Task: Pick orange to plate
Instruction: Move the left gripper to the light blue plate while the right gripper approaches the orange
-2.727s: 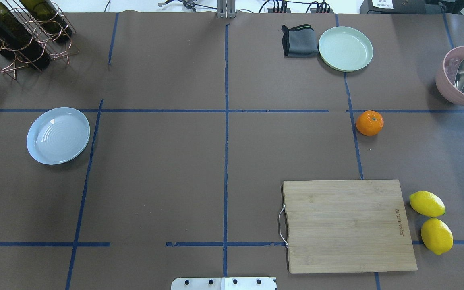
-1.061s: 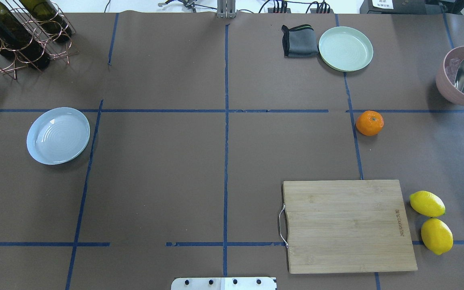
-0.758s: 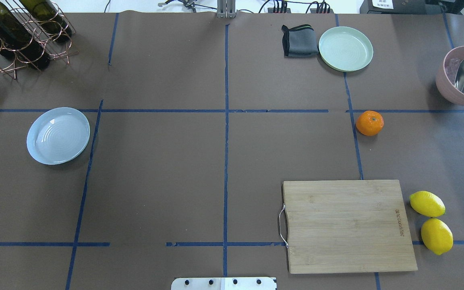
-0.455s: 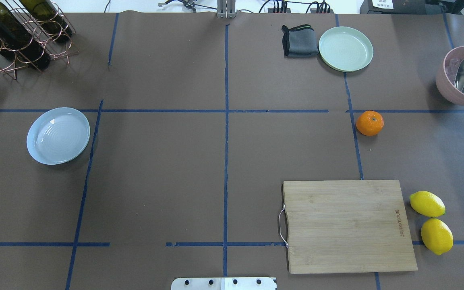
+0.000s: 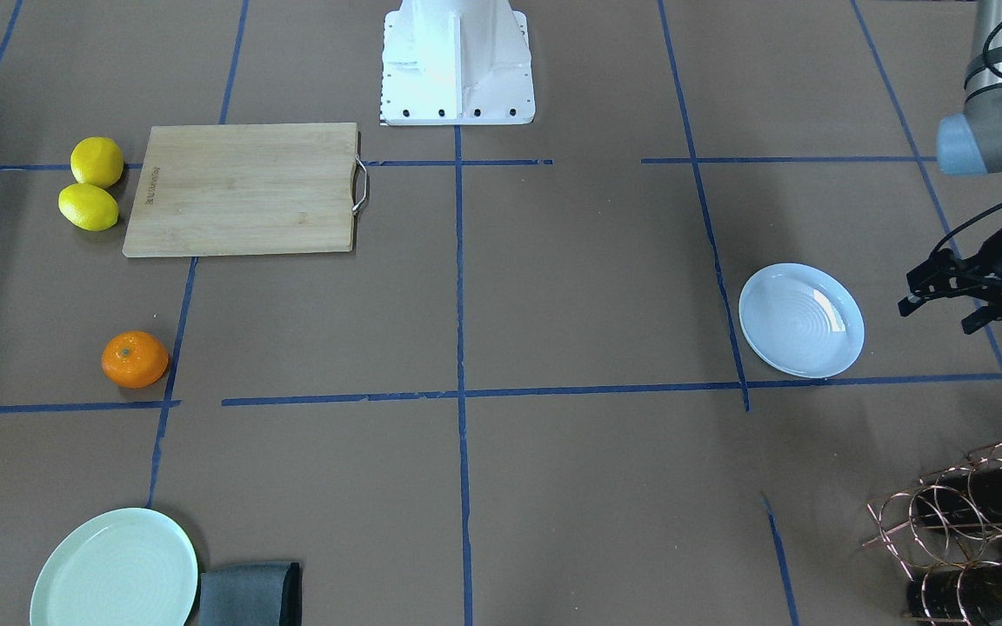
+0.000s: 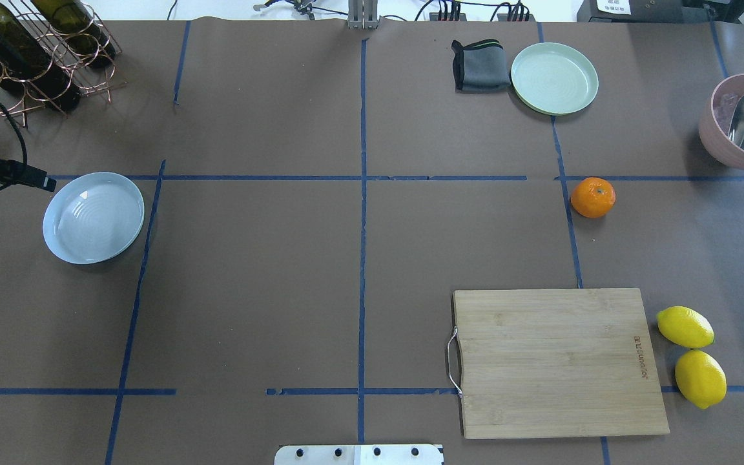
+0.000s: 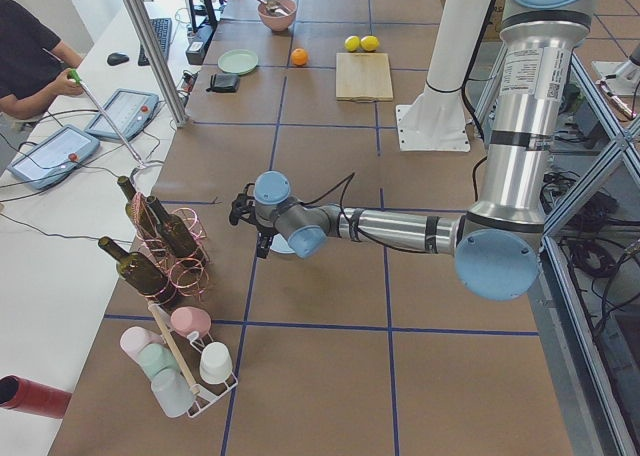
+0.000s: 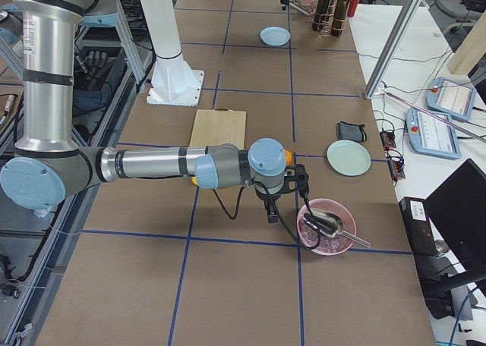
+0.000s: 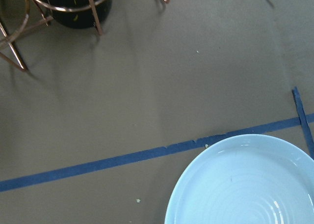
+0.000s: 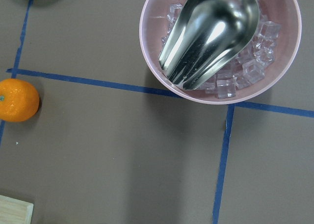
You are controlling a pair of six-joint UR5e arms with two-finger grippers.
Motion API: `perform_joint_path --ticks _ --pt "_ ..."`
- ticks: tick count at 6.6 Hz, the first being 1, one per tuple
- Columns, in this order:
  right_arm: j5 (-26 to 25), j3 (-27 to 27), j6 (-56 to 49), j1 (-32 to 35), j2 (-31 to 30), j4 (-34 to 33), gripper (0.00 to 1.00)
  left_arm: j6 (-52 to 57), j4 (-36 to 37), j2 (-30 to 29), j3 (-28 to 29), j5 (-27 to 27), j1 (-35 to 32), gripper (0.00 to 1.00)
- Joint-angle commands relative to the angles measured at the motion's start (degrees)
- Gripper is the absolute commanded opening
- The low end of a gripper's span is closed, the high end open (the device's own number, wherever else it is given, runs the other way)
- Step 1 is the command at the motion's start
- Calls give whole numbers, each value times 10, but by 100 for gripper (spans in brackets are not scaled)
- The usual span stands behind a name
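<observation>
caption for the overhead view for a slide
Left gripper near the pale blue plate; the orange lies untouched at the table's right side, beyond the cutting board.

You look down on a bamboo cutting board (image 6: 559, 361) lying flat near the table's right end, with two lemons (image 6: 684, 327) (image 6: 700, 378) beside its short edge. Along the far edge sit a mint-green plate (image 6: 554, 78) and a folded grey cloth (image 6: 480, 65). A pink bowl (image 10: 162, 71) of ice holds a steel scoop (image 10: 211, 35), and a copper wine rack (image 6: 55, 71) fills the far left corner.
</observation>
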Motion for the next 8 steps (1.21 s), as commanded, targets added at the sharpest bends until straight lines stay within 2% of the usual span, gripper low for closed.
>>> perform_joint_path --ticks 1,4,5,6,7,8 --pt "0 1 1 -4 4 1 100 -38 -8 5 4 44 49 100" --pt "6 2 5 -4 5 1 100 -35 -5 2 29 44 54 98" --pt "19 3 37 -4 5 5 100 -34 -5 -1 38 44 54 98" --pt "22 10 44 -4 5 5 100 -34 -5 -1 38 44 54 89" --pt "21 11 45 -4 5 5 100 -35 -6 0 36 43 54 64" --pt "21 11 45 -4 6 5 100 -35 -5 3 33 42 53 25"
